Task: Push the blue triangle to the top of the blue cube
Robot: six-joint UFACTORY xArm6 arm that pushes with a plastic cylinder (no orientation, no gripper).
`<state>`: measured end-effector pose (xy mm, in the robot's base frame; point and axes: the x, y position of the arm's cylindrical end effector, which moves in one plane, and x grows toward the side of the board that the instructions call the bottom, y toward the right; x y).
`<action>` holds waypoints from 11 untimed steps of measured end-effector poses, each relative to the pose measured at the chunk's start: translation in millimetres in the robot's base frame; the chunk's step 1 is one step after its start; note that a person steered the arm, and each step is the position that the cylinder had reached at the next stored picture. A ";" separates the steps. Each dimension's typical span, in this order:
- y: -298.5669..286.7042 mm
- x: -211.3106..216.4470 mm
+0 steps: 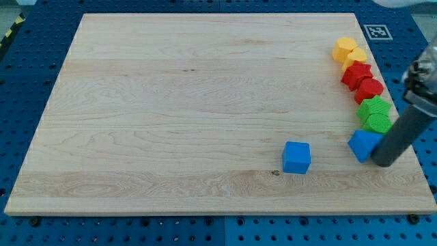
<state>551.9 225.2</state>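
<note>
My tip, a bare rod that held nothing, touched the right side of the blue triangle. The blue cube lay to the view's left, so the triangle had to go left and upward.

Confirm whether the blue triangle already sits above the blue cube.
No: the blue triangle lies to the view's right of the blue cube, with my tip at its right side.

The surface is pale wood with faint grain, lying on a blue perforated base. The cube and triangle are blue. Two yellow blocks, two red, two green. My tip is dark grey.
</note>
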 end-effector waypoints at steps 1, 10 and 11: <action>1.8 -0.2; -59.4 -37.3; -69.4 -49.0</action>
